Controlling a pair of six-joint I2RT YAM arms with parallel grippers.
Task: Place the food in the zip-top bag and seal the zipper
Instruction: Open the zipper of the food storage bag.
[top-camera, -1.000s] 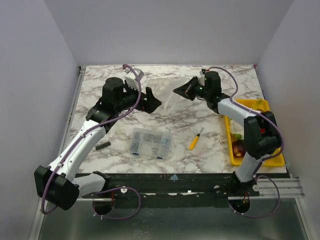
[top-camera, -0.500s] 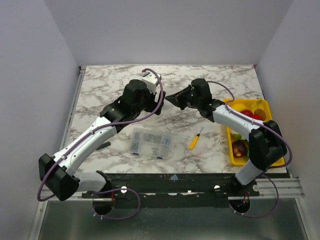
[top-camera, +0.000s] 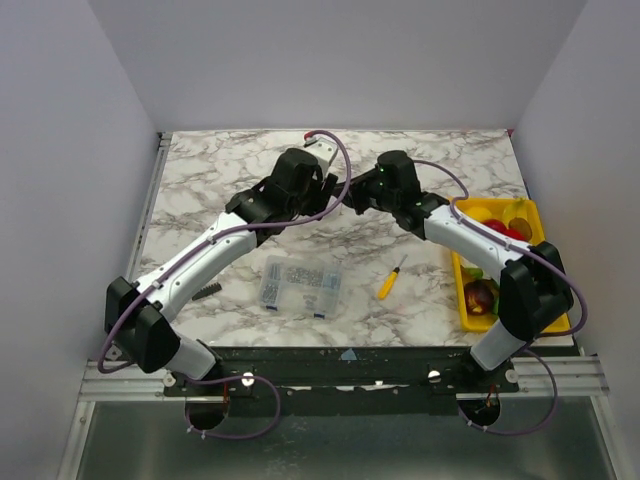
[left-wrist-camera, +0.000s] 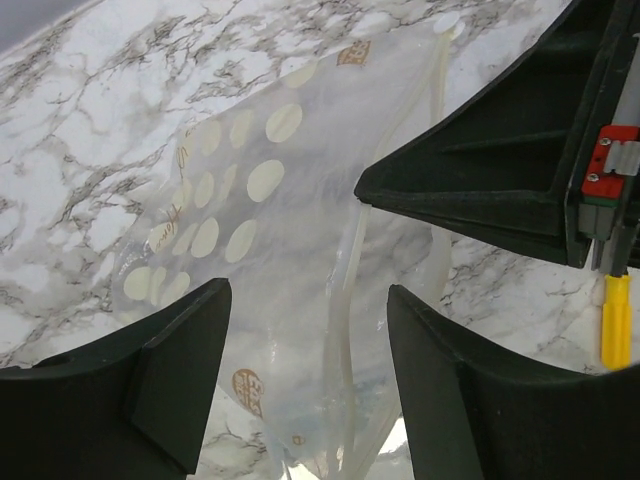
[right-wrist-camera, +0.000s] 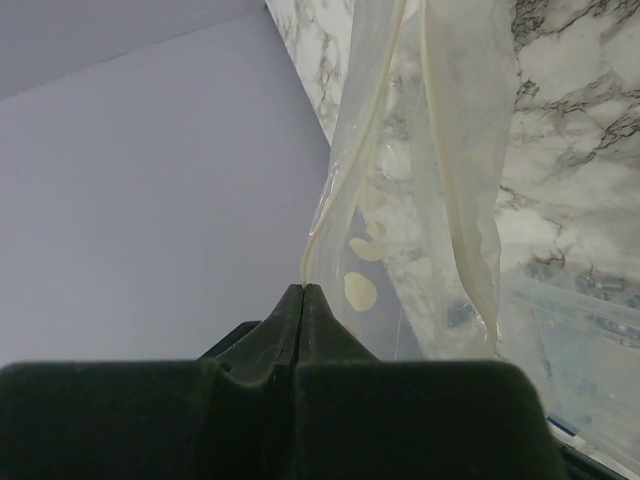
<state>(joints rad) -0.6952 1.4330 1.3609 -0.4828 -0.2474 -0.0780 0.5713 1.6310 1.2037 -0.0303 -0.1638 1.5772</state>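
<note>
1. Two sets of jaws meet over the soft, see-through, pale-dotted plastic zip-top bag (left-wrist-camera: 250, 200), which hangs from the right jaws above the back middle of the white marbled surface (top-camera: 200, 180).
2. Our right jaws are pressed together on one lip of the bag's mouth. We judge this pinch anchors the mouth so that the other lip can be taken.
3. Our left jaws stand apart, straddling the narrow see-through zipper strip (left-wrist-camera: 352, 290) just beside the right jaws, with nothing clamped between them. A grip here would let us pull the two lips apart.
4. Nothing shows inside the bag (right-wrist-camera: 430, 150); its film looks flat and empty.
5. All the toy food we can see lies in the yellow plastic tray (top-camera: 457, 270) at the right edge, well apart from the bag: a red piece (top-camera: 493, 226), a dark brownish piece (top-camera: 480, 297) and something green (top-camera: 474, 272).
6. Nearer the arm bases lie a rigid clear compartment box (top-camera: 300, 285) of small metal parts and a yellow-handled screwdriver (top-camera: 390, 280), neither of them part of this job.
</note>
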